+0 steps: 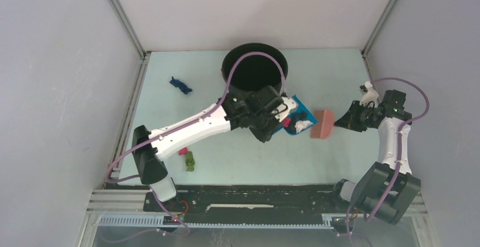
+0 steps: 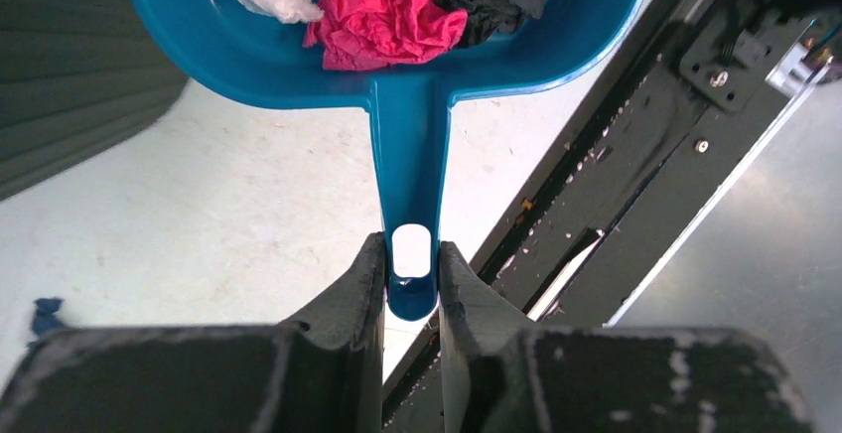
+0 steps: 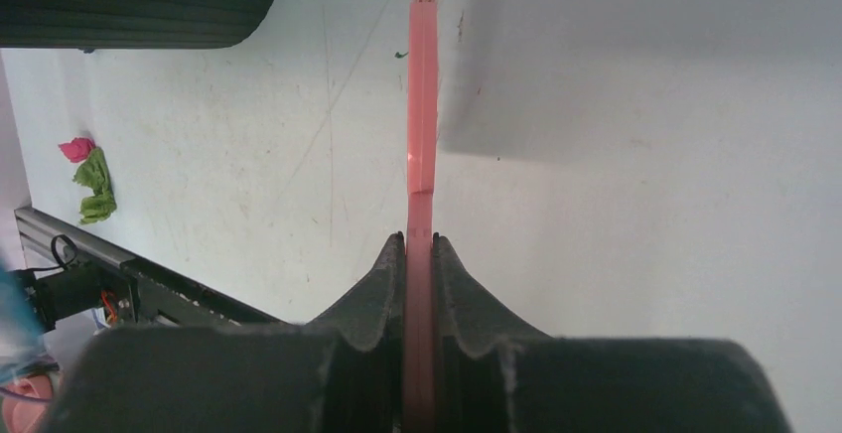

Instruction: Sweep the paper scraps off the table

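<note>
Blue dustpan (image 2: 409, 155) handle in left gripper (image 2: 411, 266) shows only wrist-side.

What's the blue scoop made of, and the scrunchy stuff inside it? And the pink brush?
The dustpan looks like hard plastic: smooth, glossy, evenly blue. The paper scraps in it look like thin tissue paper, matte and finely creased. The brush seems plastic too, smooth and pink; its bristles are too small to judge.

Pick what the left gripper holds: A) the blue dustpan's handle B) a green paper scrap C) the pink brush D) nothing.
A: the left wrist view shows the left gripper shut on the blue dustpan by its handle end.
</note>
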Controlling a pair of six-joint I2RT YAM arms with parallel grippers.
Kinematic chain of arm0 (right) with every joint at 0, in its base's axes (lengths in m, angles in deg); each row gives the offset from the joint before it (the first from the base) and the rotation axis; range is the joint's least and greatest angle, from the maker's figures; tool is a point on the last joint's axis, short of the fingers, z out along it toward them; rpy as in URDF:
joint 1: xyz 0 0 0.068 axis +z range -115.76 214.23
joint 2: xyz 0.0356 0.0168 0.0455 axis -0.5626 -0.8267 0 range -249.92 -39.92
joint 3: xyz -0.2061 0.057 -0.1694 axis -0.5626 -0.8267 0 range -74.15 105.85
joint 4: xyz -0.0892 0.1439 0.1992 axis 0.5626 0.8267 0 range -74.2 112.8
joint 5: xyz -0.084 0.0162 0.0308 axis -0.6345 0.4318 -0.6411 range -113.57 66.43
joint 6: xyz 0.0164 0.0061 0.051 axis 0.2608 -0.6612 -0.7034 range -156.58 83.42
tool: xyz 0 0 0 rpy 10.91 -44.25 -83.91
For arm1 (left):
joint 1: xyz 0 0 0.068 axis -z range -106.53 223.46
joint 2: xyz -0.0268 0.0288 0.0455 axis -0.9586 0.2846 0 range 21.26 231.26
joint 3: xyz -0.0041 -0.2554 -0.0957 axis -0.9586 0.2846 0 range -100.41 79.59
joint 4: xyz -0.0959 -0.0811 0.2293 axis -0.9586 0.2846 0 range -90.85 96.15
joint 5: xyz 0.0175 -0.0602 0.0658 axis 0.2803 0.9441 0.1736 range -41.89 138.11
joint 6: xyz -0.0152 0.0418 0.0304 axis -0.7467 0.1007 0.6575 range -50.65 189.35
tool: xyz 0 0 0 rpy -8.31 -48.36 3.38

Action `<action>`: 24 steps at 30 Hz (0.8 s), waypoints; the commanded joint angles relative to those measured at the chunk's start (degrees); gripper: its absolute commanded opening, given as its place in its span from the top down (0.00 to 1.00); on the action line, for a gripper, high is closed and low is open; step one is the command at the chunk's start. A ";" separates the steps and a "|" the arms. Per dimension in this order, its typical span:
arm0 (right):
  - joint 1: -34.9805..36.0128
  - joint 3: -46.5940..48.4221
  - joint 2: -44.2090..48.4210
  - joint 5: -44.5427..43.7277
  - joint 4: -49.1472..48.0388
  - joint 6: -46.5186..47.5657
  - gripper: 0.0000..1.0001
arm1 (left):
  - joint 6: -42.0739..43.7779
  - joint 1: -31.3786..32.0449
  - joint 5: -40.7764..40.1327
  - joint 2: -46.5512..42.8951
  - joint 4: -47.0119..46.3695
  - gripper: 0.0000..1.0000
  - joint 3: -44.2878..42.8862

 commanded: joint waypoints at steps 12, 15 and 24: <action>-0.17 -0.21 0.62 0.70 -1.99 0.27 1.00 | -3.94 -9.99 -0.40 -1.53 7.83 1.00 -21.67; 0.05 -0.22 0.52 0.58 -2.05 0.58 1.00 | -6.18 -12.53 0.84 -1.37 7.43 1.00 -24.18; 0.78 -0.30 1.33 0.70 -1.78 1.09 1.00 | -16.91 -21.17 15.90 -5.17 -2.60 1.00 -21.58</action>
